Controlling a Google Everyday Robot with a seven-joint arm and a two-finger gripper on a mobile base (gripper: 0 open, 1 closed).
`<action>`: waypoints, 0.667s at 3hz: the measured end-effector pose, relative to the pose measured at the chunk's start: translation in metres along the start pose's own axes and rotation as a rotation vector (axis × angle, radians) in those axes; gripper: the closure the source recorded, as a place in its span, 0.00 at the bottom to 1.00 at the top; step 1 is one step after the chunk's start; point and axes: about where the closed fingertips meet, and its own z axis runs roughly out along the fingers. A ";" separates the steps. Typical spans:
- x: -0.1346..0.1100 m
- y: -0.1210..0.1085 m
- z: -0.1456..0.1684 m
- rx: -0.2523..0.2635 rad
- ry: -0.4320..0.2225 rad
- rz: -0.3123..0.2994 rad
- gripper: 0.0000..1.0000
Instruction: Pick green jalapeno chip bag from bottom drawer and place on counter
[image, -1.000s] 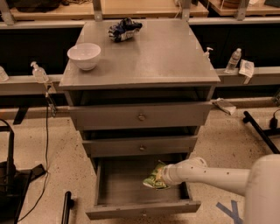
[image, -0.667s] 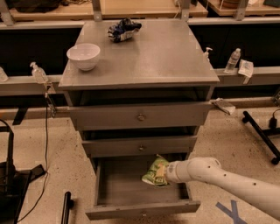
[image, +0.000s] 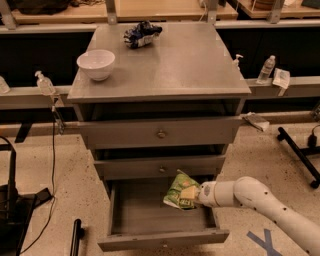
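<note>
The green jalapeno chip bag (image: 179, 190) is held in my gripper (image: 191, 194), lifted above the right side of the open bottom drawer (image: 159, 221). The bag hangs tilted, just below the middle drawer's front. My white arm reaches in from the lower right. The fingers are closed on the bag's right edge. The counter (image: 180, 65) is the grey cabinet top above.
A white bowl (image: 96, 64) stands at the counter's left and a dark blue-and-white bag (image: 141, 34) at its back. Two shallower drawers (image: 161, 133) with knobs are shut. Bottles (image: 265, 69) stand on side ledges. A black stand (image: 301, 155) lies on the floor at right.
The gripper has raised the green bag out of the drawer's bottom and a little upward; the arm has shifted slightly.
</note>
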 end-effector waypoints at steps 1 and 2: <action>0.002 0.000 0.003 -0.006 0.005 -0.010 1.00; 0.002 -0.005 0.002 -0.012 -0.045 0.015 1.00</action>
